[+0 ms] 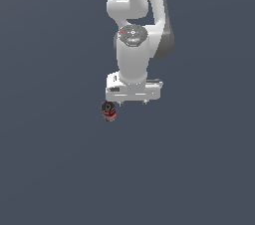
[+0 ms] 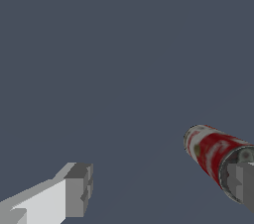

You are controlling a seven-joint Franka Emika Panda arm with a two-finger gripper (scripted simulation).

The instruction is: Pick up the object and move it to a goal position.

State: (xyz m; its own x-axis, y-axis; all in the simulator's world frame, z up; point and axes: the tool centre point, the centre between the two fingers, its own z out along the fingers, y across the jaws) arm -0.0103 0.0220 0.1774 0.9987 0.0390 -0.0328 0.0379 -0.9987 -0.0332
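The object (image 1: 108,111) is a tiny can with a red and white label and a dark top, standing on the flat grey floor. My white gripper (image 1: 133,102) hangs just above it and slightly toward the exterior view's right. It is open, with nothing held between its fingers. In the wrist view the can (image 2: 211,149) reaches into the gap of the gripper (image 2: 158,186). One grey fingertip (image 2: 242,181) overlaps the can's dark top, and the other finger (image 2: 74,191) stands far off on the opposite side. No goal marker shows.
A plain dark grey floor (image 1: 55,169) fills both views. The white arm (image 1: 134,20) rises behind the gripper toward the top of the exterior view.
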